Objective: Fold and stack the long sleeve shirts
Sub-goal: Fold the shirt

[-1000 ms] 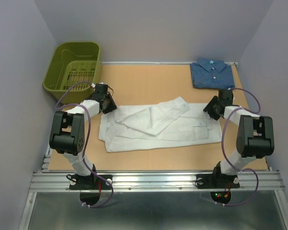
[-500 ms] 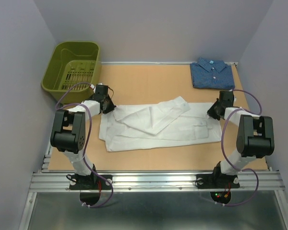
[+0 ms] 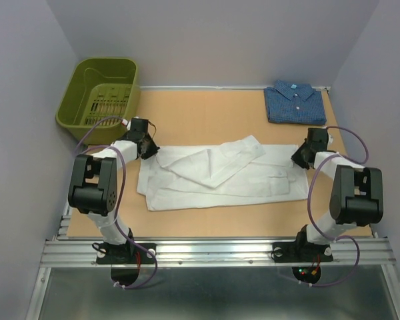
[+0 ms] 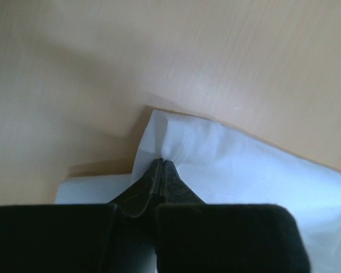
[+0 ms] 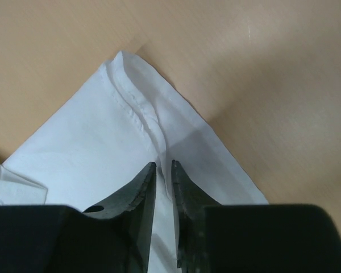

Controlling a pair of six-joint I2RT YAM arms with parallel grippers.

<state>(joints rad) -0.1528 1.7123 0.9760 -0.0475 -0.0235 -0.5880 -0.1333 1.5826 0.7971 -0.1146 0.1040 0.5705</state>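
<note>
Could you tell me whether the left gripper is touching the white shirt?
Touching. The left wrist view shows the left gripper shut on a pinched fold of the white shirt.

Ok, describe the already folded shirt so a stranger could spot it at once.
Start at the tan table and go to its far right corner, opposite the green basket. The dark blue shirt lies there folded small, collar showing, unlike the white shirt spread wide mid-table.

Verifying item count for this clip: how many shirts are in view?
2. The thin plain white cloth shirt lies spread across the middle of the tan table; the dark blue patterned collared shirt sits folded at its far right corner. None appears hidden.
</note>
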